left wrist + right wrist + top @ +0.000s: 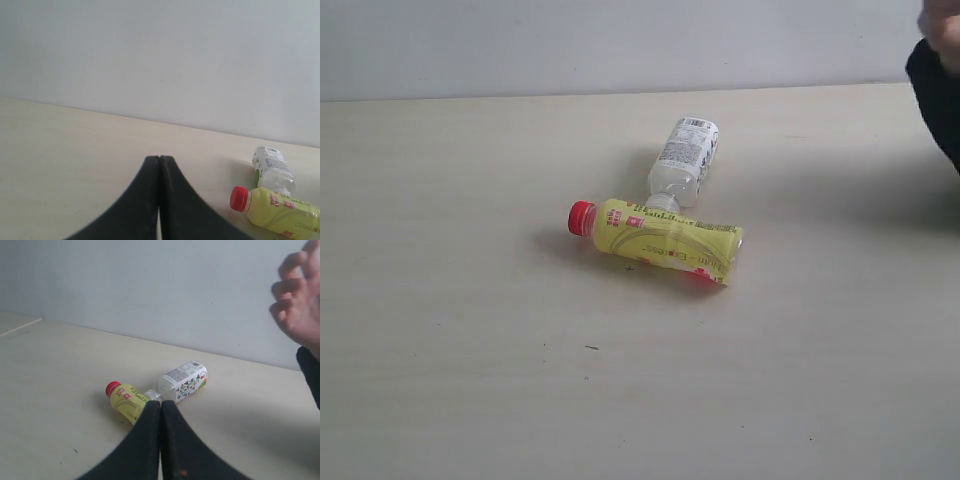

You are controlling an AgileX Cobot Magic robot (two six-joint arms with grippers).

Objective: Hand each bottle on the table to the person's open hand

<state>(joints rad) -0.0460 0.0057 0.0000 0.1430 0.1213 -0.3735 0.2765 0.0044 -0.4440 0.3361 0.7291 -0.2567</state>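
Note:
Two bottles lie on their sides on the pale beige table. The yellow-labelled bottle has a red cap pointing left. Behind it lies the white-labelled bottle, its neck touching the yellow one. Both also show in the left wrist view, the yellow bottle and the white-labelled bottle, and in the right wrist view, yellow and white. The person's hand with curled fingers and black sleeve hovers at the far right. My left gripper and right gripper are shut, empty, away from the bottles.
A plain grey wall rises behind the table's far edge. The person's black sleeve reaches in over the back right corner. A few tiny dark specks mark the tabletop in front of the bottles.

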